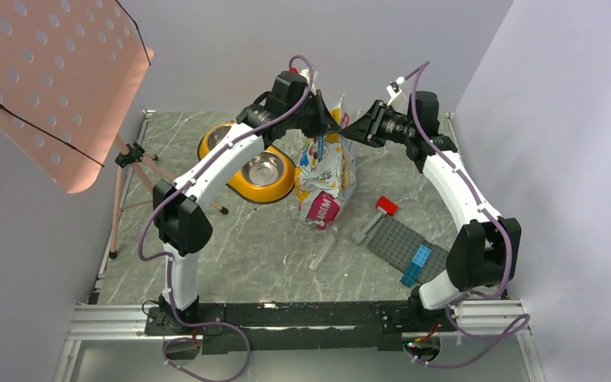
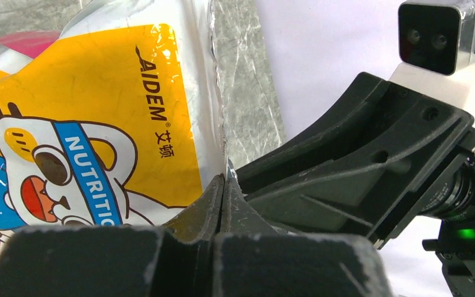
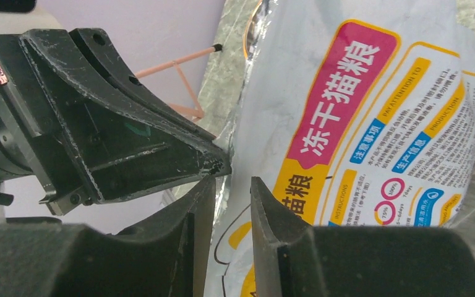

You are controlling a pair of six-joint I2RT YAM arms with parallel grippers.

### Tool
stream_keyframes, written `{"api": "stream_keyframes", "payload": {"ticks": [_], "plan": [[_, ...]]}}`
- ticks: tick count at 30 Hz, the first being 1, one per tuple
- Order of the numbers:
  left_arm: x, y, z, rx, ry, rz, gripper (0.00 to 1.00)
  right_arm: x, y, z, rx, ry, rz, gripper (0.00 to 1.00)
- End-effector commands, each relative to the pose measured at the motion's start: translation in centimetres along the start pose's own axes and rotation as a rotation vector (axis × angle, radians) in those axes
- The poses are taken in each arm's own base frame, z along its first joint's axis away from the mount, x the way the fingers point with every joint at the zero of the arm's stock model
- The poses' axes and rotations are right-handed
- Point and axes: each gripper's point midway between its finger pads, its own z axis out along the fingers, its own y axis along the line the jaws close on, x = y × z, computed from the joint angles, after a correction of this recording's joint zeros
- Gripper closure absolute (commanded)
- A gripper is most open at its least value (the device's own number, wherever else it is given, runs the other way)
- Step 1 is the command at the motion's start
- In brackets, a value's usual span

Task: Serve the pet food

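The glossy white, pink and yellow bag point(image 1: 324, 171) with a cartoon cat hangs upright over the table's middle, beside the yellow double bowl point(image 1: 235, 181). The pet food itself is hidden inside the bag. My left gripper point(image 1: 330, 119) is shut on the bag's silver top seam point(image 2: 224, 179), with the cat print point(image 2: 117, 93) just left of it. My right gripper point(image 1: 350, 127) faces it from the other side. Its fingers stand apart around the bag's top edge point(image 3: 233, 182), next to the label side point(image 3: 371, 93). The two grippers' tips nearly touch.
A pink perforated music stand point(image 1: 56, 79) on a tripod point(image 1: 139, 155) stands at the left. A grey baseplate point(image 1: 402, 239) with a blue brick point(image 1: 416, 263) and a red-headed tool point(image 1: 382, 208) lie at the right. Pale walls close in on three sides.
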Motion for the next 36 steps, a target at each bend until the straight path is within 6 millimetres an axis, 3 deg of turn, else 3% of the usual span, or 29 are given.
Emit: {"api": "stream_keyframes", "payload": {"ticks": [1,5,13,19,23,31,36], "plan": [[-1.1,-1.5,-0.8,0.048,-0.032,0.025,1.0,-1.2,1.5,0.3,0.021,-0.042,-0.095,0.69],[-1.4,-0.9,-0.7,-0.005,-0.036,0.005,1.0,-0.6,1.6,1.2,0.076,-0.031,-0.132,0.7],[-0.9,-0.3,-0.7,-0.099,-0.025,0.031,1.0,-1.1,-0.7,1.4,0.411,-0.078,-0.222,1.0],[-0.5,0.4,-0.8,-0.162,-0.025,0.077,1.0,-0.4,-1.5,1.7,0.514,-0.053,-0.265,1.0],[0.0,2.0,-0.9,-0.262,-0.014,0.118,1.0,0.3,-2.0,2.0,0.699,-0.051,-0.381,1.0],[0.9,6.5,-1.1,-0.429,0.021,0.142,1.0,0.0,-5.3,-1.1,1.054,-0.099,-0.476,1.0],[-0.3,6.5,-1.4,-0.433,-0.003,0.158,1.0,-1.0,-5.9,-3.5,1.164,-0.137,-0.512,1.0]]}}
